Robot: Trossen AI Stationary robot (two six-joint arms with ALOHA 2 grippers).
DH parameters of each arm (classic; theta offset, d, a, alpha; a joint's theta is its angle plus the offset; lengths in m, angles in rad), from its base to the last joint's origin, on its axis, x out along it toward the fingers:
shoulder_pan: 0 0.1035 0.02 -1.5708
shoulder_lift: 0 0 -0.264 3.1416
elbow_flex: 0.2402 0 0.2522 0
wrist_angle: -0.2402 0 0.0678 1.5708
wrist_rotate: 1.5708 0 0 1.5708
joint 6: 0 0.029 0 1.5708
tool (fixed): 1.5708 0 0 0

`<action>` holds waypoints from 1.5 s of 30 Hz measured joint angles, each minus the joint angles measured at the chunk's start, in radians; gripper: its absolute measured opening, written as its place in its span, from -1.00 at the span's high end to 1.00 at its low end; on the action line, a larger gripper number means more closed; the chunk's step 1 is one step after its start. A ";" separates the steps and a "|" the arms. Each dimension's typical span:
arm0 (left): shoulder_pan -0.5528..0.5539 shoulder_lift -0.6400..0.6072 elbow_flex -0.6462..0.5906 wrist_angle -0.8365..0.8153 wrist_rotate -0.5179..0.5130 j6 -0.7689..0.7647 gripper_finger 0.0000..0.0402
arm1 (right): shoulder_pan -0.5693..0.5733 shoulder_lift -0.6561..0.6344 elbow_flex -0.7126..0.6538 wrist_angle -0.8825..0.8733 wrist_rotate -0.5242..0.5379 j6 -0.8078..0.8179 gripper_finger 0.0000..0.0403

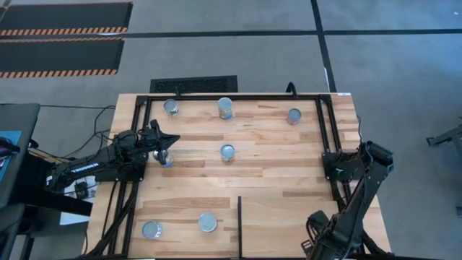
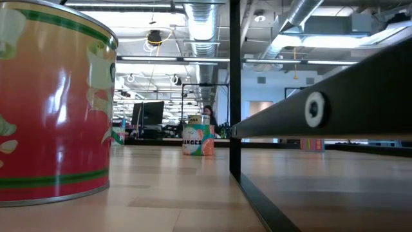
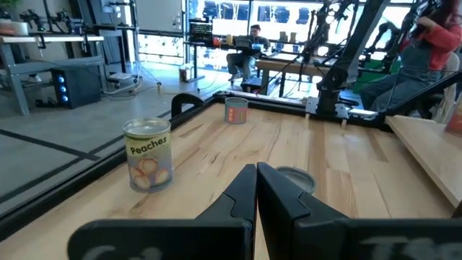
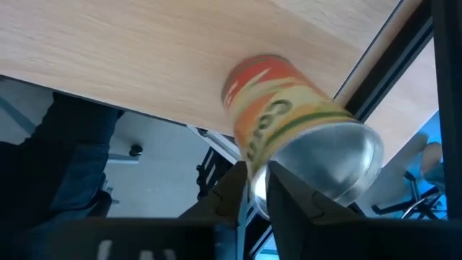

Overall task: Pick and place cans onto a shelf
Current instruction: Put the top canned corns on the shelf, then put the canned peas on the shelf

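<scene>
Gleaming silver-topped cans (image 1: pixel 227 152) standing upright

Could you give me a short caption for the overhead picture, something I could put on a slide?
Seven visible cans dot a wooden table; the left gripper hovers by one can, the right arm waits at the edge.

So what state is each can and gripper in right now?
left gripper: shut, empty, just short of a silver-topped can.
right gripper: slightly open, empty, orange can right ahead.
Peaches can: upright, untouched.
red can: upright, nearest the low camera.
</scene>
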 joint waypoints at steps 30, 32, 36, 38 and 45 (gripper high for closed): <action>-0.001 0.000 0.000 0.017 0.109 -0.065 1.00 | -0.429 -0.007 -0.117 0.422 0.645 -1.374 0.98; -0.001 0.000 0.000 0.018 0.118 -0.066 1.00 | -0.479 -0.028 -0.168 0.507 0.669 -1.481 0.98; -0.002 0.000 0.000 0.020 0.135 -0.070 1.00 | -0.551 -0.131 -0.307 0.657 0.681 -1.597 0.98; -0.011 0.000 0.000 0.020 0.135 -0.070 1.00 | -0.577 -0.201 -0.403 0.744 0.680 -1.633 0.99; -0.027 0.000 -0.001 0.013 -0.017 -0.065 1.00 | -0.742 -0.412 -0.796 1.275 0.627 -1.797 0.99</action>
